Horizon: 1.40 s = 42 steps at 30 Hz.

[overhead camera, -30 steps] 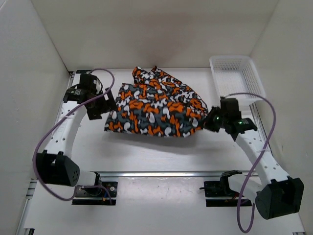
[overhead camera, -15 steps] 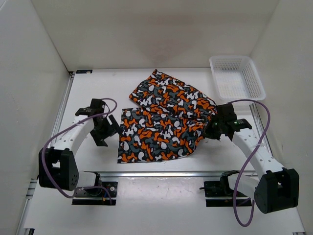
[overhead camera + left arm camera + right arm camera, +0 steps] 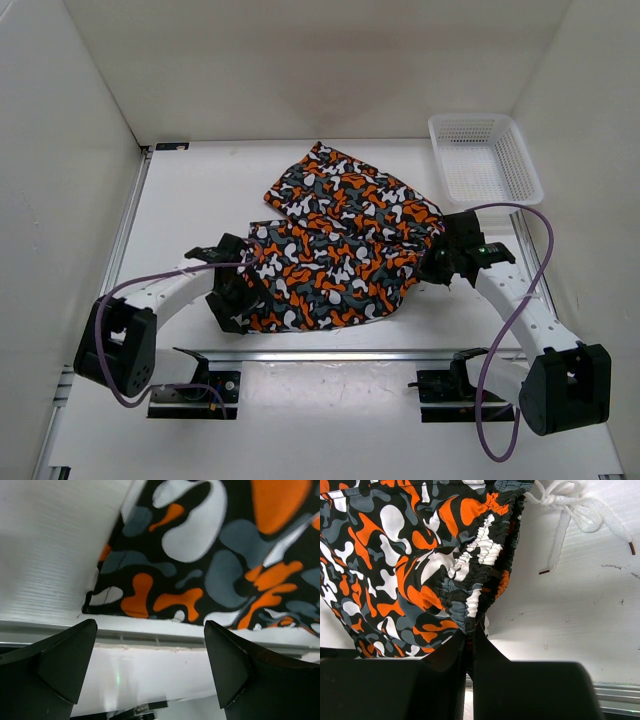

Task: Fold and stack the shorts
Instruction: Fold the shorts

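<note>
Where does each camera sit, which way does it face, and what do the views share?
Top external: above and behind the arm bases, looking down on the table; both arms, the shorts and the basket show.
Left wrist: on the left arm, facing a hem corner of the shorts by the table's near edge; left tool open, fingers either side.
Right wrist: on the right arm, facing waistband and drawstring; right tool shut on the shorts.
Shared: all three show the shorts.

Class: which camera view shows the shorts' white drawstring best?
The right wrist view: the drawstring lies knotted on the table beside the gathered waistband, both tips visible. The top external view shows the spread shorts but no discernible cord; the left wrist view shows only a hem corner.
</note>
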### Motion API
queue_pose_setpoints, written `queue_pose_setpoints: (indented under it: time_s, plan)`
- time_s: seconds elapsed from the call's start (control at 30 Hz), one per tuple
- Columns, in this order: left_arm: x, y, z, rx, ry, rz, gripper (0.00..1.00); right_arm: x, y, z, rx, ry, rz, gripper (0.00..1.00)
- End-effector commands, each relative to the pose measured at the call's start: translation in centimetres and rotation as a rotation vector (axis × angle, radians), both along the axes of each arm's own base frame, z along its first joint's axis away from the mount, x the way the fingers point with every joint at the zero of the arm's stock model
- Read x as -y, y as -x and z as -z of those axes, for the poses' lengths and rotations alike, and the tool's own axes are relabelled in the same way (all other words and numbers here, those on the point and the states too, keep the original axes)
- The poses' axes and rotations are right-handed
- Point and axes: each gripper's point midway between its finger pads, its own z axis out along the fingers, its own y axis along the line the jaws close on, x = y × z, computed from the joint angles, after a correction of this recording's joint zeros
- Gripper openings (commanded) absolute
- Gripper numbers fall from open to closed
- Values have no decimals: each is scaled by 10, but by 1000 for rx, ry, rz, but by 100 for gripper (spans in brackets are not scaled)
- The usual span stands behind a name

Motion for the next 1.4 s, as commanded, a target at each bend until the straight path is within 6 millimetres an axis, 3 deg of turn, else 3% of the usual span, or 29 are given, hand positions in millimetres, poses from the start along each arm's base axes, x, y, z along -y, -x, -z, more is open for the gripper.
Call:
queue_pose_setpoints:
  time_s: [0.0,0.1,0.17,0.2,0.23,0.27,0.3,0.37,0.4,0.5,0.6,0.8,0.9,1.13,1.17,1.23,1.27,1.3,1.33,1.37]
  plan:
    - [1,-1,15,-9,-10,-78,100,1,-11,-16,53,0,17,0]
    - [2,-9,22,-5,-23,-80,97,2,-9,-15,51,-4,24,0]
    - [7,-22,21,20,-47,-38,85,4,-6,-10,35,10,31,0]
    - [7,-28,20,31,-56,-27,75,5,-3,-11,34,11,31,1]
    - [7,-34,19,42,-63,-15,58,6,-1,-7,22,14,31,4]
    - [11,-43,14,66,-56,5,21,9,4,-1,0,27,35,17]
    - [10,-46,14,71,-64,4,10,9,4,-3,10,25,35,27]
    - [12,-52,7,94,-56,14,10,16,12,3,-27,38,66,47]
    - [12,-52,7,94,-56,14,10,23,18,11,-48,56,84,67]
    - [16,-55,-6,138,-26,13,10,30,29,20,-89,53,127,80]
    - [17,-49,-8,145,-13,24,10,34,41,34,-131,57,148,80]
    - [17,-45,-11,146,-3,25,10,35,70,61,-225,38,207,80]
    - [17,-45,-11,146,-3,25,10,32,76,69,-222,18,208,74]
    - [18,-48,-14,149,-4,34,10,21,47,75,-74,-61,188,48]
    - [20,-53,-18,163,2,34,10,21,37,66,-47,-56,194,26]
    - [22,-54,-27,164,12,35,10,20,26,52,-22,-48,170,6]
    - [23,-65,-42,212,9,39,10,22,25,46,-27,-27,164,0]
    - [18,-72,-49,236,-30,29,10,22,8,20,39,-25,160,0]
    - [15,-78,-59,260,-54,35,10,24,1,7,71,-8,149,0]
    - [14,-89,-87,311,-65,41,10,26,-3,-5,86,5,143,0]
